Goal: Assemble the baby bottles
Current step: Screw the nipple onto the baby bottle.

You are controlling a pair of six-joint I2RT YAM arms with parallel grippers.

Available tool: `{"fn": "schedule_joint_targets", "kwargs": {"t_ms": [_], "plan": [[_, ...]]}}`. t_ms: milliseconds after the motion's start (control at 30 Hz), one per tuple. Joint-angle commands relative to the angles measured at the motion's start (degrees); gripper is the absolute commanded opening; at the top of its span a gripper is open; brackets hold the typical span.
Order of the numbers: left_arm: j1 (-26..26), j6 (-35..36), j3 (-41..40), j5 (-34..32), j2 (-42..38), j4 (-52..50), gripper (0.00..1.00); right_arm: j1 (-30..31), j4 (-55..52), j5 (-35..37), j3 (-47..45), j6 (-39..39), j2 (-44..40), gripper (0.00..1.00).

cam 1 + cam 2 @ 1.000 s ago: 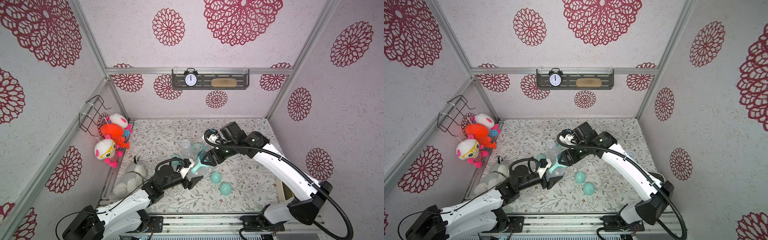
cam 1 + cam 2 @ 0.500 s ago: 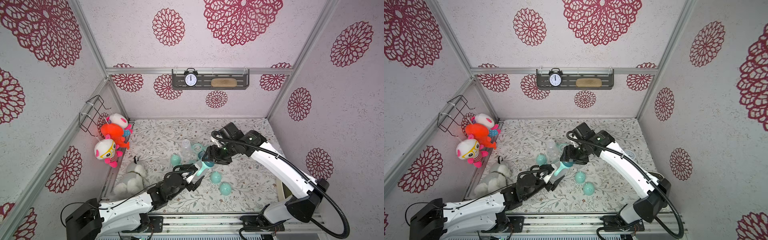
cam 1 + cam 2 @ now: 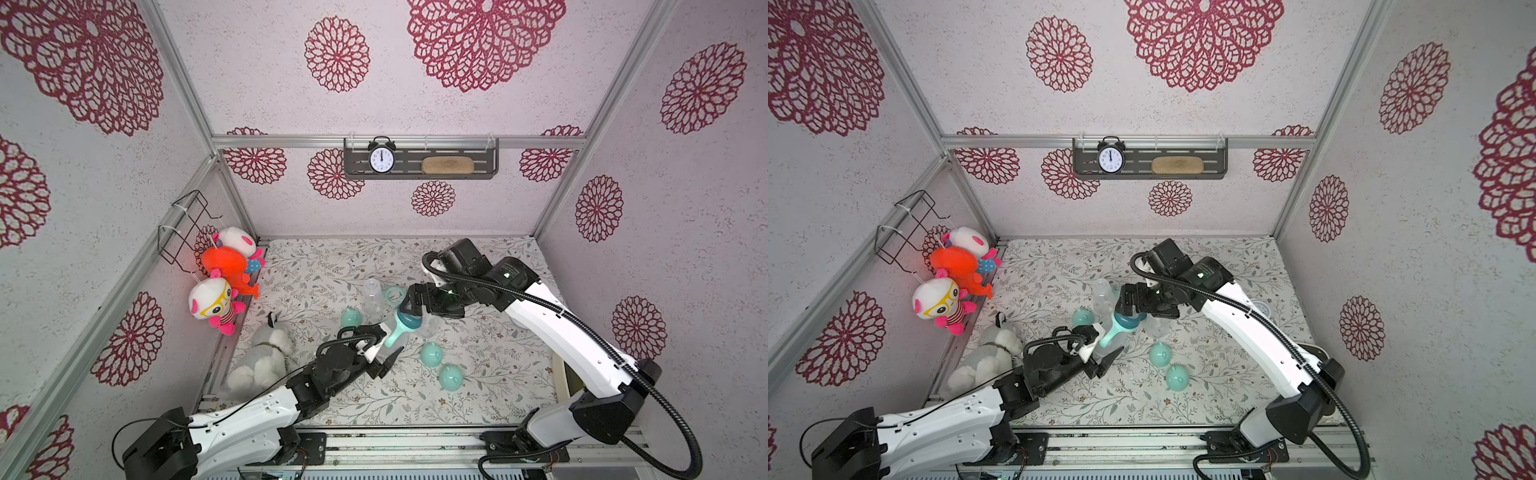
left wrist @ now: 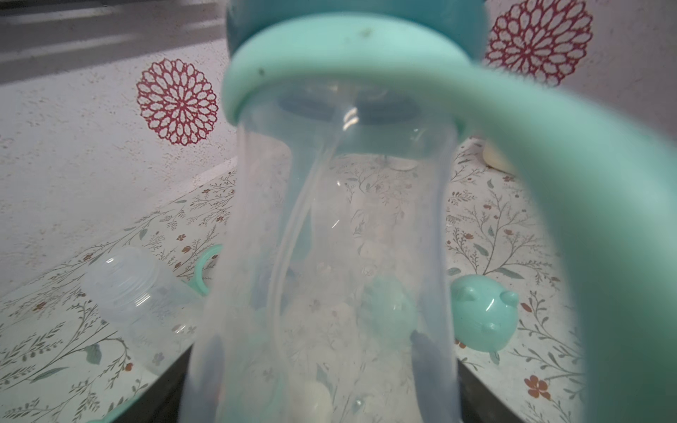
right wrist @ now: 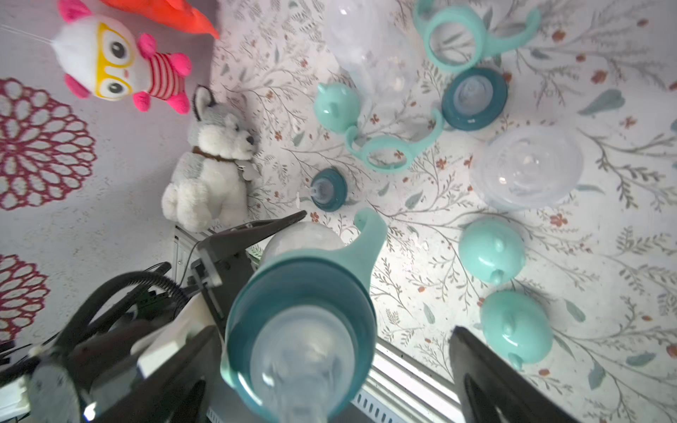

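Floral mat [image 3: 498, 374] between patterned walls. Your left gripper [image 3: 380, 345] clamps one bottle [image 4: 329, 238] by its clear body, mid-mat. The long axis tilts up into your right gripper [image 5: 331, 335], jaws spread wide astride its collar [image 5: 304, 289], holding nothing. Count: bottles three, collars three, handle rings [image 5: 392, 150] three, one of each assembled; dome caps [image 5: 491, 249] three, all loose, two nearer your right arm.

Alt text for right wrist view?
A baby bottle with collar and nipple fills the foreground, clamped by the left gripper, the right gripper open around its top. On the floral mat: three mint caps, two handle rings, two teal collars, a plush husky.
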Motion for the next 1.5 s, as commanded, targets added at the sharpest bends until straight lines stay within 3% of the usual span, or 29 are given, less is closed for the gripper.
{"fn": "schedule_joint_targets", "kwargs": {"t_ms": [0, 100, 200, 433, 833, 1467], "plan": [[4.8, -3.7, -0.7, 13.4, -3.5, 1.7, 0.0, -0.2, 5.3, 1.1, 0.3, -12.7, -6.2, 0.99], [9.2, -6.8, -0.2, 22.5, -4.2, 1.7, 0.0, -0.2, 5.4, -1.8, -0.7, -21.3, -7.9, 0.95], [10.8, -8.6, 0.2, 27.2, -3.8, 2.1, 0.0, -0.1, 4.8, -7.4, -1.7, -27.3, -8.2, 0.93], [12.1, -11.4, 2.9, 35.5, 0.5, 2.1, 0.0, -0.1, 2.9, -10.7, -2.6, -32.9, -5.5, 0.93], [12.6, -12.6, 4.6, 39.2, 3.2, 2.7, 0.0, -0.1, 6.0, -12.7, -7.5, -32.9, -3.9, 0.86], [12.7, -12.8, 4.4, 38.9, 4.4, 2.4, 0.0, -1.1, 5.9, -14.3, -6.5, -31.8, -4.3, 0.72]]}}
